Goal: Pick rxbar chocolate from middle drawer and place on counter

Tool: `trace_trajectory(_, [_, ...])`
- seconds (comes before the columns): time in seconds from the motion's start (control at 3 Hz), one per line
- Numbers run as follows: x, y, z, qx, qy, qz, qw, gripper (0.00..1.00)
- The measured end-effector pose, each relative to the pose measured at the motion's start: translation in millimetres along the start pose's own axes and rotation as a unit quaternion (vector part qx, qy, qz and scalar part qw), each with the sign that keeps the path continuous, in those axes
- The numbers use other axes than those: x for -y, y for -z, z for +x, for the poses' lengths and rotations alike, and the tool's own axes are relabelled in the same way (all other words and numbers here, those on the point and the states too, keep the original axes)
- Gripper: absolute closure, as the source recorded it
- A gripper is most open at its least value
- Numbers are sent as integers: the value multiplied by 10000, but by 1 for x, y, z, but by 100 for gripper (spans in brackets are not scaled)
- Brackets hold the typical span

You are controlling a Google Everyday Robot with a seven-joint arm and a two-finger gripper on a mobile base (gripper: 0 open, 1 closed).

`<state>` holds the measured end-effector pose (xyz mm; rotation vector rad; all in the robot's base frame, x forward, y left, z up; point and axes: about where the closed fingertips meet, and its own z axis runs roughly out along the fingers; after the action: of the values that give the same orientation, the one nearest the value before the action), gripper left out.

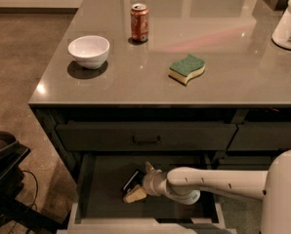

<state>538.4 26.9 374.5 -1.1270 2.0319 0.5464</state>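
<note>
With the gripper (pixel 138 182) low in the open middle drawer (pixel 102 185) and fingers spread either side of the rxbar chocolate (pixel 132 179) on its floor, close squarely across the wrapper, then lift straight up before heading for the counter (pixel 135 79).

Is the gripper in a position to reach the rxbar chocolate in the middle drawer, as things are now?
Probably yes. The middle drawer stands pulled open, and the gripper is inside it, low over the floor and right at the rxbar chocolate. No other thing shows between them.
</note>
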Motion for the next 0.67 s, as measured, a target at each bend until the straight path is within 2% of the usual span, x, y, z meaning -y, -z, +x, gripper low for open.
trace_trajectory(0.33, [0,0,0,2,0,-5,10000,0])
trace_trajectory(0.67, [-2,-4,2,-23,129,88,9999,0])
